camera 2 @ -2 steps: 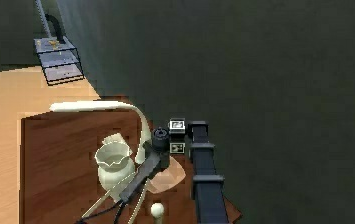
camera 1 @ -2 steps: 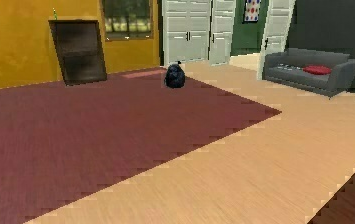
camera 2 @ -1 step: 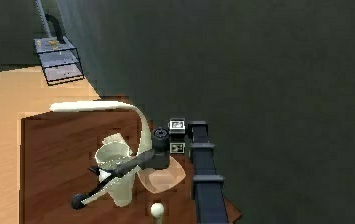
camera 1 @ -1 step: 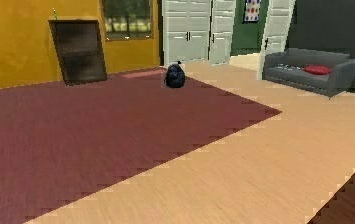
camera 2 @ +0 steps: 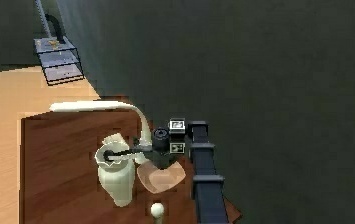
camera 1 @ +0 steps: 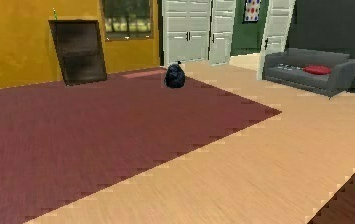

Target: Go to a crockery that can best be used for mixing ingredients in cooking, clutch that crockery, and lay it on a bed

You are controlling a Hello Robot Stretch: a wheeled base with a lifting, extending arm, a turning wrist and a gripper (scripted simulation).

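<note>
On the red-brown wooden table (camera 2: 55, 160) in the arm side view stands a cream-white vessel (camera 2: 116, 178) with an open round mouth. The dark arm (camera 2: 207, 185) rises from the bottom edge, and its gripper (camera 2: 113, 155) reaches left with its thin fingers at the vessel's rim. I cannot tell whether the gripper holds anything. A tan, shallow bowl-like shape (camera 2: 166, 180) lies just below the gripper's body.
A white curved strip (camera 2: 100, 104) arches over the table's far side, and a small white knob (camera 2: 157, 210) sits near the bottom. A grey crate (camera 2: 57, 60) stands far left by the dark wall. Ahead lie a dark red rug (camera 1: 85, 130), a black round object (camera 1: 174, 75), a grey sofa (camera 1: 310, 70) and a dark cabinet (camera 1: 78, 50).
</note>
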